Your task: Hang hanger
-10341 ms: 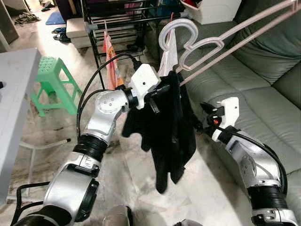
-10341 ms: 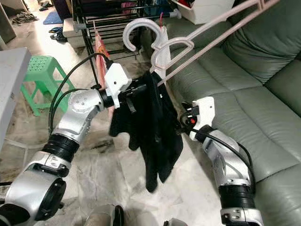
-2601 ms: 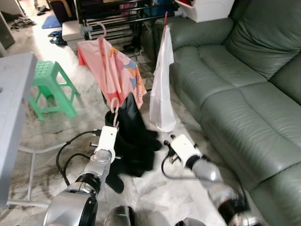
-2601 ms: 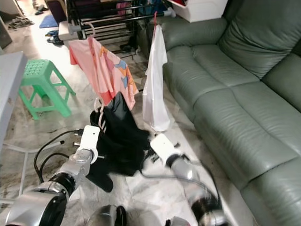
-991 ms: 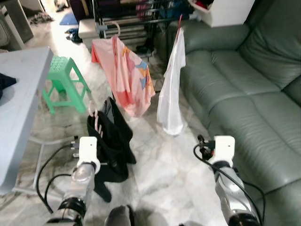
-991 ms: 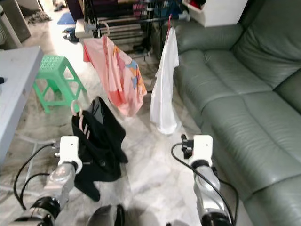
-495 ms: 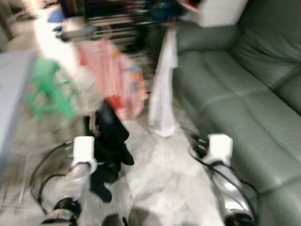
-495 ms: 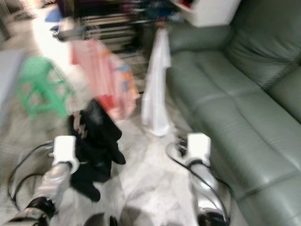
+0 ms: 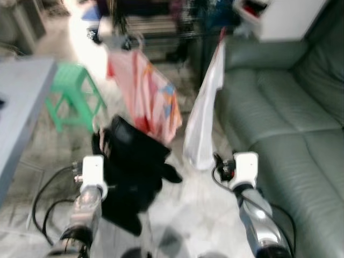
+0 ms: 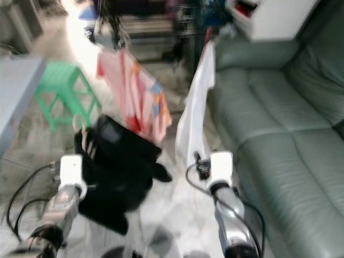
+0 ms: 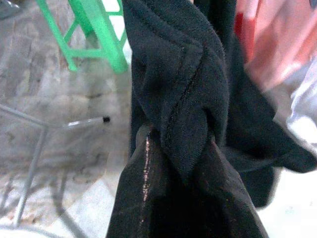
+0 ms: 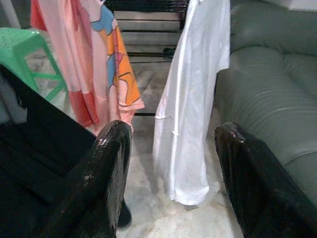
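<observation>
Sofa [image 9: 290, 113] aside, left tool [image 11: 173, 163] pinches black garment [image 11: 183, 84]

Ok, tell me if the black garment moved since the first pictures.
Yes: leftward off the white shirt, the black garment now below the pink shirt, in the left hand.

Your surroundings, blurred in the head views:
- Floor [image 9: 193, 215]: pale marbled tile, brightly lit at the far end.
- Sofa [image 9: 290, 118]: grey-green leather, on your right.
- Stool [image 9: 72, 91]: green plastic, on your left.
- Table [image 9: 19, 91]: grey top, at the left edge, beside the stool.
- Rack [image 9: 156, 27]: dark metal, ahead of you.
- Pink garment [image 12: 94, 54] and white garment [image 12: 190, 99]: hanging side by side, in front of the rack.
- White box [image 9: 279, 16]: beyond the sofa.
</observation>
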Robot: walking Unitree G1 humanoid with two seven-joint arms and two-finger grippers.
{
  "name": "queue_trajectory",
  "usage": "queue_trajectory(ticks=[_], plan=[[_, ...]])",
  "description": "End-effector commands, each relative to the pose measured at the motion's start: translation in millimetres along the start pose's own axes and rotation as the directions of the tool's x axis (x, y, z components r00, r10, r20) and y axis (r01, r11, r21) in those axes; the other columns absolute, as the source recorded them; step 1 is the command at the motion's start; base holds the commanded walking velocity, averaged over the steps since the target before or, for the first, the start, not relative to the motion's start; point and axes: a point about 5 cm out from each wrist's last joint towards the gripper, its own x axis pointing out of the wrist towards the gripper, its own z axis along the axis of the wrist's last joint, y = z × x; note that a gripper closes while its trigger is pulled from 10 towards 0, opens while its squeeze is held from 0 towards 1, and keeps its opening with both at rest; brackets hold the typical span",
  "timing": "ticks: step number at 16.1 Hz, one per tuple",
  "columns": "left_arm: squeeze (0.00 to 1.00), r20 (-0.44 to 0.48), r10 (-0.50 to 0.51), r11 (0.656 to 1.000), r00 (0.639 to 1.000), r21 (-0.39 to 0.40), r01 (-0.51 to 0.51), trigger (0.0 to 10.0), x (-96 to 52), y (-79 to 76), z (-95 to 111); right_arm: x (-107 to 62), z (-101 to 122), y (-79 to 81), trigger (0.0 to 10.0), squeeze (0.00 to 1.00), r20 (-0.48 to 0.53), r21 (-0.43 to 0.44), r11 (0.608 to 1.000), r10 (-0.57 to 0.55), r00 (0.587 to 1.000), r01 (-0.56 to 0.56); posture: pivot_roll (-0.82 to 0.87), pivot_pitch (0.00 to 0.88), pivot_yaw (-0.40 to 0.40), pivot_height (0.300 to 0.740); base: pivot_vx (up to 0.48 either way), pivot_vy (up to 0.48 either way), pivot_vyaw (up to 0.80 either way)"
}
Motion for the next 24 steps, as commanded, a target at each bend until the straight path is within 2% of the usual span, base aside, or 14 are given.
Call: queue_trajectory(ticks=[1,3,9,12,13,14,17,19,22,24], plan=[[0.00,0.064,0.013,1.000,0.998,-0.020,-0.011,10.0,2.8,-4.0,14.0,-4.5,-3.5,-12.9,10.0,0.00,-0.023,-0.007,1.000,-0.027,0.999,0.027,-0.02,0.000,-0.020,0.740,0.000,0.420,0.00],[0.00,0.045,0.044,0.998,0.998,-0.038,-0.042,10.0,0.7,1.5,8.4,-0.8,-1.4,-12.8,10.0,0.00,-0.022,-0.006,1.000,-0.026,0.999,0.026,-0.01,0.000,-0.023,0.740,0.000,0.450,0.00],[0.00,0.067,0.016,1.000,0.998,0.008,-0.017,10.0,2.6,-4.0,13.9,-2.8,-2.3,-17.9,10.0,0.00,-0.028,-0.006,0.997,-0.072,0.997,0.072,-0.02,0.000,-0.014,0.740,0.000,0.000,0.00],[0.00,0.106,-0.017,1.000,0.994,0.017,0.016,10.0,-2.4,-9.8,14.9,-5.2,-1.8,-23.3,10.0,0.00,-0.028,-0.017,0.995,-0.099,0.995,0.098,0.00,0.000,-0.046,0.740,0.000,0.000,0.00],[0.00,0.117,-0.037,0.999,0.992,0.039,0.032,10.0,-3.8,-10.1,15.6,-5.1,-0.4,-25.5,10.0,0.00,-0.024,-0.022,0.994,-0.109,0.994,0.108,0.00,0.000,-0.046,0.740,0.000,0.000,0.00],[0.00,0.143,-0.057,0.996,0.988,0.082,0.046,10.0,-5.6,-9.9,18.0,-5.5,0.0,-28.1,10.0,0.00,-0.033,-0.017,0.993,-0.120,0.992,0.120,0.01,0.000,-0.089,0.740,0.000,0.000,0.00],[0.00,0.151,-0.029,0.998,0.988,0.051,0.022,10.0,-9.1,-7.3,15.2,-5.3,1.0,-26.0,10.0,0.00,-0.042,-0.048,0.996,-0.072,0.997,0.070,0.03,0.000,-0.139,0.740,0.000,0.000,0.00],[0.00,0.158,-0.022,0.998,0.987,0.057,0.013,10.0,-10.6,-5.7,15.2,-3.8,1.1,-26.9,10.0,0.00,-0.043,-0.046,0.996,-0.080,0.996,0.078,0.03,0.000,-0.126,0.740,0.000,0.000,0.00],[0.00,0.178,-0.066,0.994,0.982,0.099,0.049,10.0,-12.1,-5.8,21.4,-4.2,3.9,-30.6,10.0,0.00,-0.016,-0.021,0.988,-0.153,0.988,0.152,-0.01,0.000,-0.033,0.740,0.000,0.000,0.00],[0.00,0.186,-0.088,0.991,0.979,0.115,0.068,10.0,-13.7,-6.2,23.1,-11.0,3.8,-33.8,10.0,0.00,-0.002,-0.014,0.981,-0.195,0.981,0.195,-0.04,0.000,0.018,0.740,0.000,0.000,0.00]])
